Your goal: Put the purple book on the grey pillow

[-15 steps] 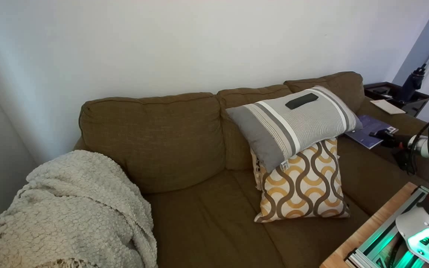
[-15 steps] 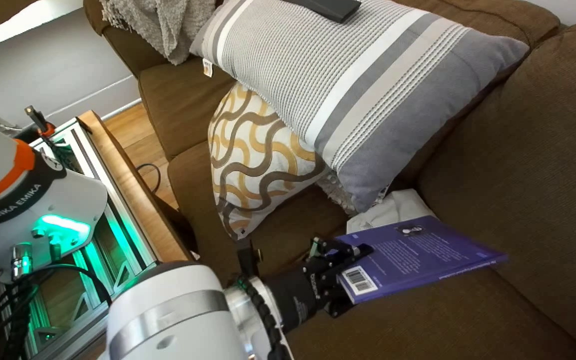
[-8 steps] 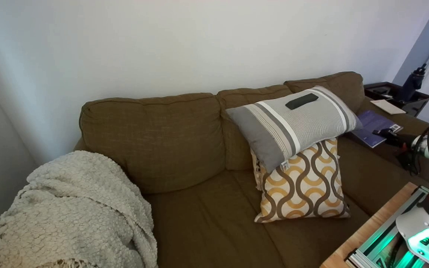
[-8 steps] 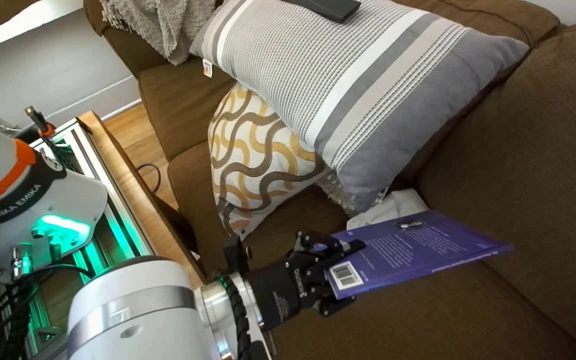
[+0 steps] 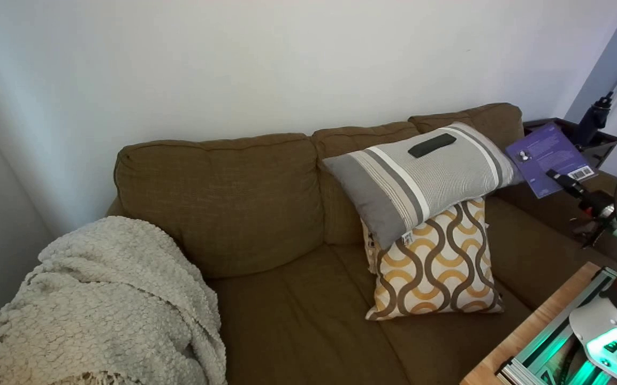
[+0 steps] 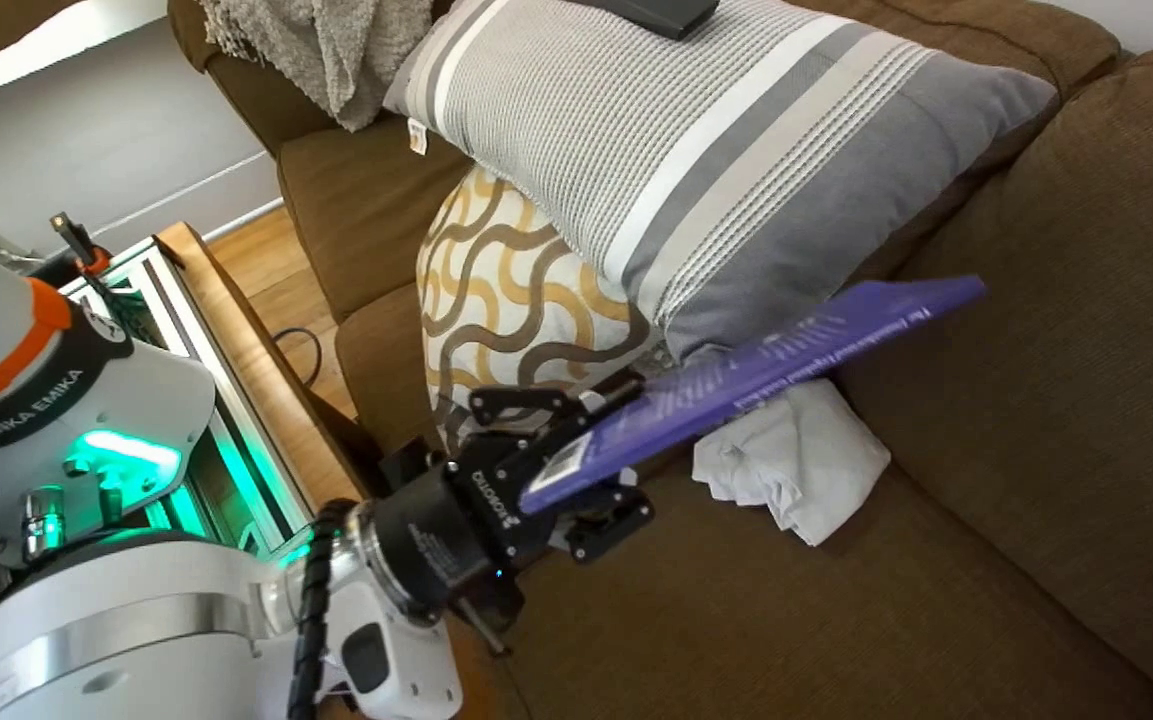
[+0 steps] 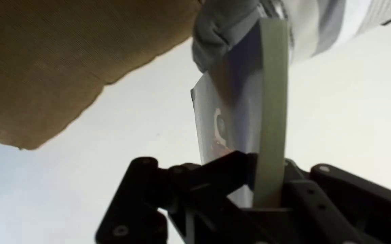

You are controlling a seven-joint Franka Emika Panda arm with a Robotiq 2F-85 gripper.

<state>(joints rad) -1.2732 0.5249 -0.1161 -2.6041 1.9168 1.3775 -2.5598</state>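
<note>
Purple book (image 6: 741,380) tilted, long axis toward backrest (image 6: 1066,250).

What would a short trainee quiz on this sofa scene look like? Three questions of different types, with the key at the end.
1. What is the gripper holding?

2. Which of these lies on the grey pillow?
a) the white cloth
b) the dark flat object
c) the blanket

3. True or false: the grey pillow partly covers the patterned cushion.

Key:
1. The purple book.
2. b
3. True; it shows in both exterior views.
</note>
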